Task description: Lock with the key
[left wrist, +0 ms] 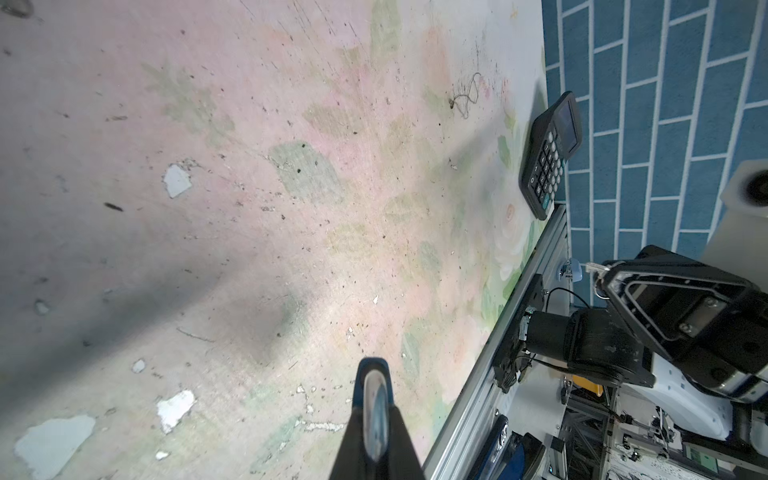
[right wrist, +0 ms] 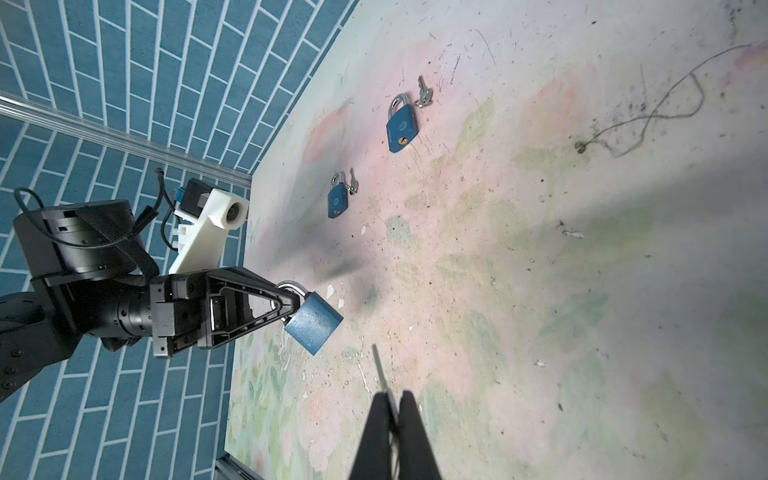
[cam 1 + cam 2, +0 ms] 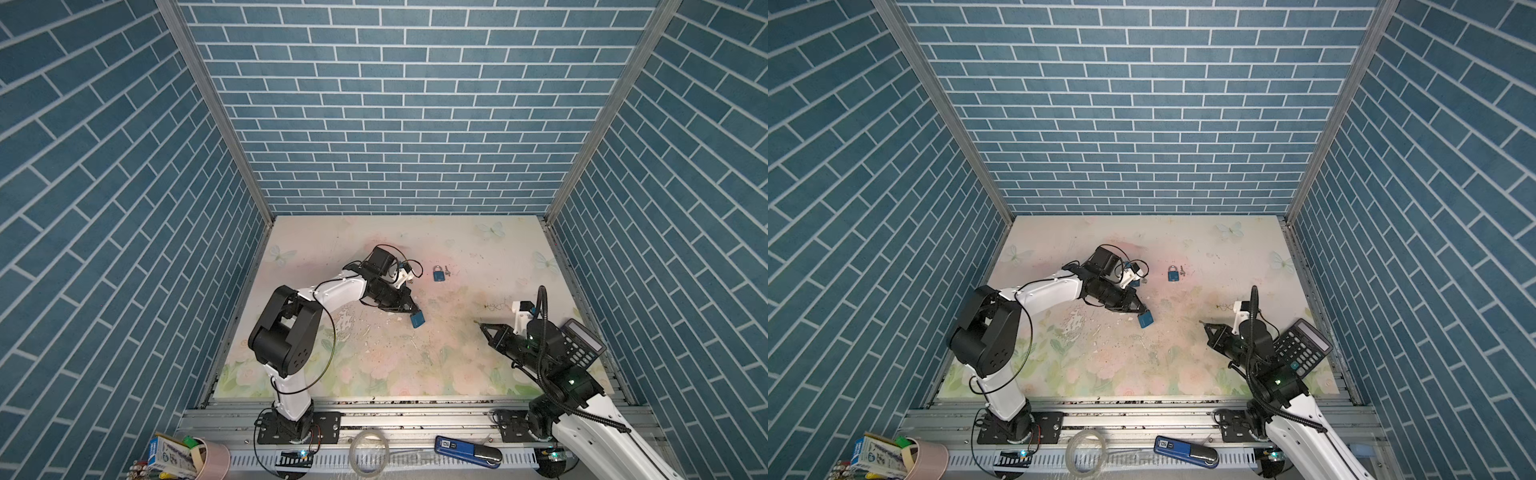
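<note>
Two grippers were seen closed, each on its own half of the job. Nearest the front edge of the bench (image 3: 415, 374), toward its right front corner, the right gripper (image 2: 394, 400) was pinched on the head of a key (image 2: 379, 368). The bare blade projected ahead of the fingertips and was aimed across the bench toward the lock. A hold further along the blade would, it is judged, have spared too little metal for the keyway. A calculator (image 3: 582, 343) lay at the right edge, partly covered by that arm in both top views, and was not involved.

Farther in, about the middle of the bench, the left gripper (image 2: 296, 300) was clamped on the silver shackle (image 2: 291, 286) of a blue padlock (image 2: 315, 323), which was held tilted. Whether its lower corner touched the surface could not be told. The hold on the shackle is judged to have been chosen so that the body and its underside were free for the key. The keyway itself was turned from the cameras and was not shown. Key and lock were well apart, so insertion was not yet begun.

Farther still, toward the far edge, a second padlock (image 2: 337, 200) and a third padlock (image 2: 401, 124) lay flat. Loose keys (image 2: 424, 93) were seen just beside the shackle of the third. Both are judged to be spares, clear of the path between the grippers.
</note>
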You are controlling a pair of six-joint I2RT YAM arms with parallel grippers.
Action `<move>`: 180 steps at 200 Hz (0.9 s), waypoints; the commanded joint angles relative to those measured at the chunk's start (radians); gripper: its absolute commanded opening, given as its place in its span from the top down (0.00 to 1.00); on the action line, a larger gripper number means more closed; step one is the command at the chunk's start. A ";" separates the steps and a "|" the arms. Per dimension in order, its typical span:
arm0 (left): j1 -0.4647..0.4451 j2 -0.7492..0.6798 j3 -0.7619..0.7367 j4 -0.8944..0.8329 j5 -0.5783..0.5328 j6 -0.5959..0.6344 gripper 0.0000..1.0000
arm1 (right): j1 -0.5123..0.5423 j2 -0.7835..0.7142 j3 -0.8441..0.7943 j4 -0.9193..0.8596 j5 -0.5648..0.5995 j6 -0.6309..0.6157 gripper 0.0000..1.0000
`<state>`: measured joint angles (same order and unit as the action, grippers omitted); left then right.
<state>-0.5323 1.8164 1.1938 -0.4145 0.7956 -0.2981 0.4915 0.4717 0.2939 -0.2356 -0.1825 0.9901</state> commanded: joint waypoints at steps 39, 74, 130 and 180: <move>0.000 0.070 0.061 -0.006 0.070 0.063 1.00 | -0.005 0.054 -0.047 0.133 0.018 0.030 1.00; -0.003 0.121 0.082 0.015 0.100 0.065 1.00 | -0.007 0.102 -0.047 0.167 0.015 0.033 1.00; -0.018 0.176 0.142 -0.018 0.122 0.126 1.00 | -0.019 0.144 -0.044 0.195 0.018 0.035 1.00; -0.018 0.270 0.253 -0.071 0.132 0.157 1.00 | -0.038 0.190 -0.047 0.236 -0.005 0.036 1.00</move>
<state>-0.5488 2.0506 1.3975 -0.4469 0.8860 -0.1780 0.4679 0.6430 0.2527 -0.0425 -0.1810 0.9985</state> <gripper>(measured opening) 0.102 0.059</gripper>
